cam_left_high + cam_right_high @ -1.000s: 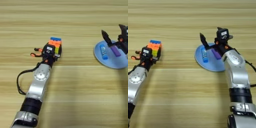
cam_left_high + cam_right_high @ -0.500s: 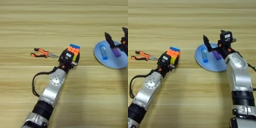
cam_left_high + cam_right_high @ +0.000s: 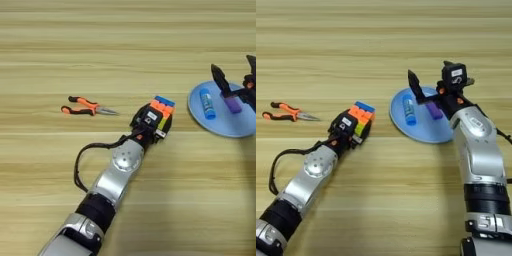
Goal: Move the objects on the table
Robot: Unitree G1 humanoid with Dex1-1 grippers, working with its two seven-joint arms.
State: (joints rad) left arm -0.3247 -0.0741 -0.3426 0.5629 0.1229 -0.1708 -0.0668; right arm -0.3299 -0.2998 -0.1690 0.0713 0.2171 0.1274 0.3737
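My left gripper [image 3: 152, 120] is shut on the multicolour puzzle cube [image 3: 164, 105], holding it at mid-table just left of the plate. The orange-black pliers [image 3: 86, 105] lie flat on the table to the left of the cube. A round light-blue plate [image 3: 426, 131] carries a blue tube [image 3: 409, 110] and a purple block [image 3: 433, 110]. My right gripper [image 3: 431, 95] hovers over the plate with its fingers open, held well above the purple block.
The light-wood table [image 3: 100, 40] fills the view. My left arm stretches from the bottom left up to the cube; a black cable loops beside it [image 3: 80, 160]. The right arm comes up along the right side.
My left gripper has carried the puzzle cube to the right, from beside the pliers to just left of the plate, uncovering the pliers. The right gripper has stayed over the plate.
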